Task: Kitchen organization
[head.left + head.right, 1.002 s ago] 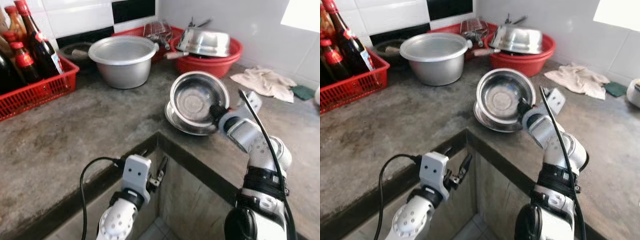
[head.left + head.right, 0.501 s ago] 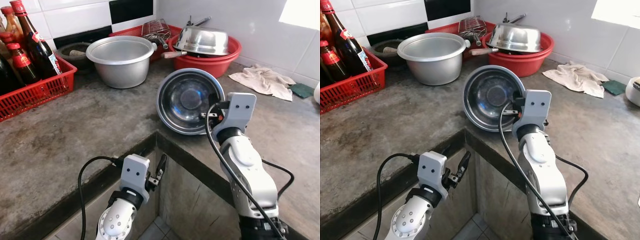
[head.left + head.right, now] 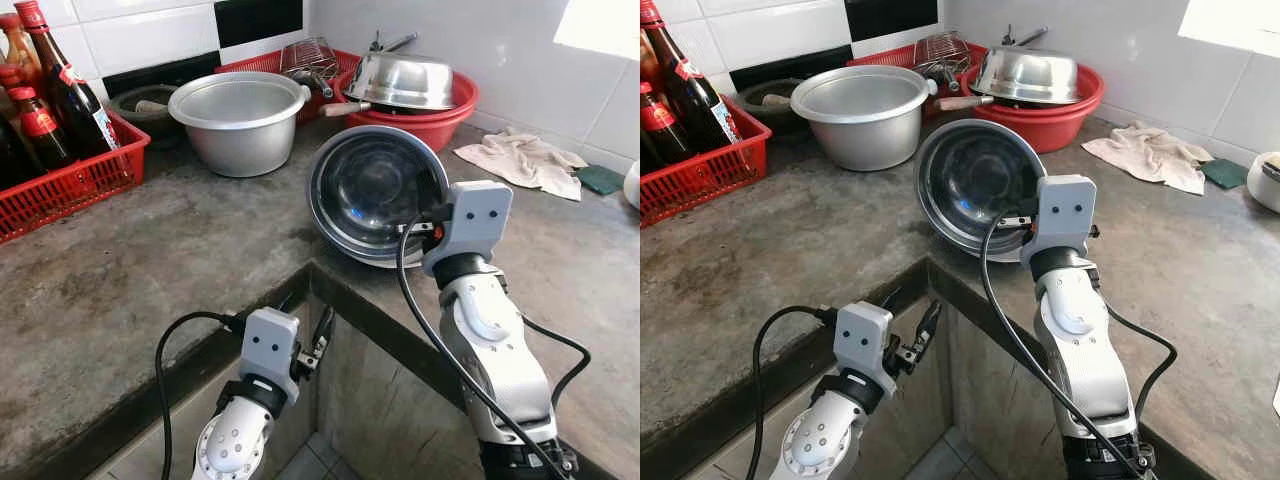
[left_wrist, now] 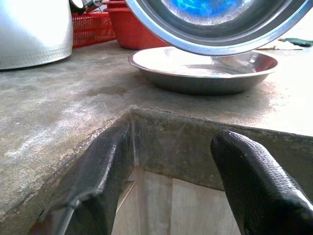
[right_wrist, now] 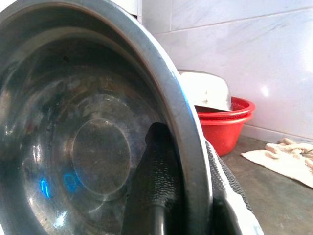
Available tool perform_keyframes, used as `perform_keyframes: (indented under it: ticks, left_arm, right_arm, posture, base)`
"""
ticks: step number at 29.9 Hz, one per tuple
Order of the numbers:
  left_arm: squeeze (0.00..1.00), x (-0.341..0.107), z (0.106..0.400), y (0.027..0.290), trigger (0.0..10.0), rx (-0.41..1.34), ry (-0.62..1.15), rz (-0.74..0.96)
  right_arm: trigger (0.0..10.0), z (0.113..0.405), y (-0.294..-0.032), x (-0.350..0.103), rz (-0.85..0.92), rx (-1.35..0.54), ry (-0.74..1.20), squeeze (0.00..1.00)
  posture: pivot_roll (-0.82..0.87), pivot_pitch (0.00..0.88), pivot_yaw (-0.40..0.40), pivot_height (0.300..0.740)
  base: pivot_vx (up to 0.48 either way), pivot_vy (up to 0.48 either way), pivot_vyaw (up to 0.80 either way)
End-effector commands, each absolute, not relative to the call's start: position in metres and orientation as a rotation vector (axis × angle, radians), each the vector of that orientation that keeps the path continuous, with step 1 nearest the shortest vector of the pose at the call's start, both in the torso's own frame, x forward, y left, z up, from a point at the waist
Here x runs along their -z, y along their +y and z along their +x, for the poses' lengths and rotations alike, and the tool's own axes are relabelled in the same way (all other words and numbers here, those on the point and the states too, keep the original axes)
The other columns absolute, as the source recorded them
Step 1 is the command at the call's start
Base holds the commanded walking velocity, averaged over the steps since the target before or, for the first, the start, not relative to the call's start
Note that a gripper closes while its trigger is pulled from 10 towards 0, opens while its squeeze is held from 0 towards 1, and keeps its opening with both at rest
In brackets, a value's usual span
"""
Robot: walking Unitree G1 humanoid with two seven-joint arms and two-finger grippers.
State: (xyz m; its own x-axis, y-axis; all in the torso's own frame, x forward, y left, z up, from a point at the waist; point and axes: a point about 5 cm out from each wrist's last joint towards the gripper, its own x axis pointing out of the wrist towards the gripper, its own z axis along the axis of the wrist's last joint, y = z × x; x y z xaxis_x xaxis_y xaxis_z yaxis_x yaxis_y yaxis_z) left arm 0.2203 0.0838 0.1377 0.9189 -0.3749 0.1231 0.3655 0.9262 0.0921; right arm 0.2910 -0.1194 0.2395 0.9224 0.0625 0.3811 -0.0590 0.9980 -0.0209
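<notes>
No readable writing anywhere from where I'm standing: the dark sauce bottles in the red basket have red caps and pale labels, but the print is too small to make out. The main thing is the steel bowl, which the right gripper has lifted off the worktop and tipped up on edge, so its hollow faces back toward the robot. In the right wrist view the bowl's rim runs right between the two black fingers, one inside the bowl against the wall and the other behind it, so they're clamped on the rim. Just below the lifted bowl, a shallow steel plate sits flat on the concrete near the inner corner of the worktop. The left gripper hangs low in front of the worktop's edge, its fingers spread apart with nothing between them. Further back there's a big aluminium pot, a red tub with an upturned steel basin on it, a wire rack in another red basket, and a crumpled cloth off to the right beside a green scrub pad.
</notes>
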Motion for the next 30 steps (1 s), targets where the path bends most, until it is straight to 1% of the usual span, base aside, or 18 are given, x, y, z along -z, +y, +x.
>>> perform_keyframes:
  ticks: [1, 14, 20, 25, 30]
  left_arm:
    - [0.0, -0.1352, 0.2195, 0.0834, 10.0, 0.382, -0.139, 0.075]
    - [0.0, -0.1336, 0.2188, 0.0825, 10.0, 0.39, -0.134, 0.075]
    - [0.0, -0.134, 0.2196, 0.0824, 10.0, 0.387, -0.134, 0.076]
    - [0.0, -0.1346, 0.2194, 0.0825, 10.0, 0.385, -0.157, 0.082]
    - [0.0, -0.1351, 0.2189, 0.0828, 10.0, 0.387, -0.149, 0.077]
  right_arm:
    - [0.0, 0.2894, -0.1185, -0.2408, -0.012, -0.063, -0.412, 0.0]
    - [0.0, 0.2896, -0.1167, -0.2423, -0.016, -0.078, -0.422, 0.0]
    - [0.0, 0.2894, -0.1162, -0.2422, -0.02, -0.08, -0.426, 0.0]
    - [0.0, 0.2882, -0.1168, -0.2382, 0.009, -0.088, -0.405, 0.0]
    - [0.0, 0.2891, -0.1198, -0.2359, 0.024, -0.082, -0.396, 0.0]
  posture:
    - [0.04, 0.041, -0.039, 0.74]
    - [0.04, 0.031, -0.035, 0.74]
    - [0.04, 0.043, -0.036, 0.74]
    - [0.04, 0.049, -0.034, 0.74]
    - [0.04, 0.053, -0.037, 0.74]
  base:
    - [-0.274, 0.0, 0.0]
    - [-0.278, 0.0, 0.0]
    - [-0.279, 0.0, 0.0]
    - [-0.287, 0.0, 0.0]
    - [-0.289, 0.0, -0.8]
